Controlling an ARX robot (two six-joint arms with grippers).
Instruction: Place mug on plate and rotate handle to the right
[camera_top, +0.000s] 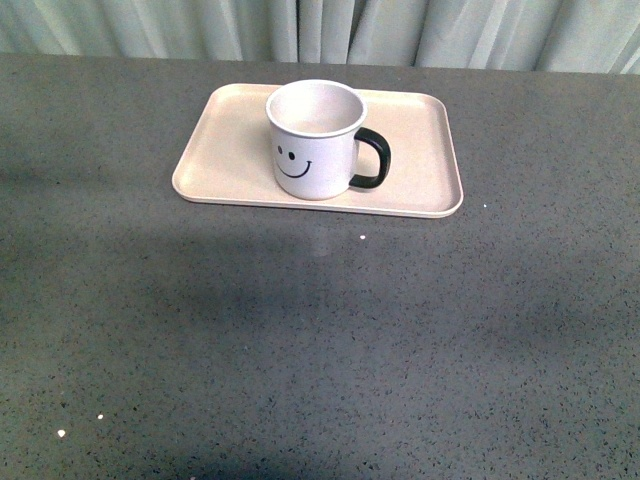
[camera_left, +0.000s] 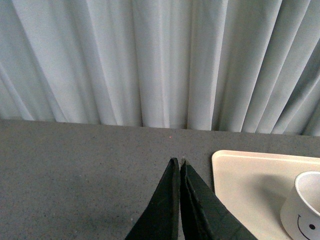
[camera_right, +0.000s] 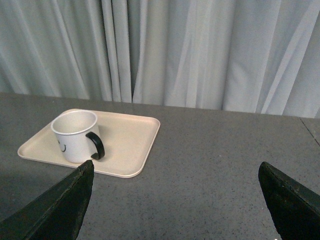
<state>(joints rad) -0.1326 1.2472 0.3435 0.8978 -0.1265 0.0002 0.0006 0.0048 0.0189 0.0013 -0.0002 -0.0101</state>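
White mug (camera_top: 312, 150), one; plate (camera_top: 420, 150), one.

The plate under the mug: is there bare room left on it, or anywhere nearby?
Yes. The plate is bare from the handle to its right rim, and another strip lies left of the mug. The grey table in front is open. Only the plate's middle is taken.

Soft, even light throughout, no glare. Broad faint shadows band the dark grey speckled worktop (camera_top: 320, 330). The black jaws look slightly soft up close; everything beyond them is sharp.
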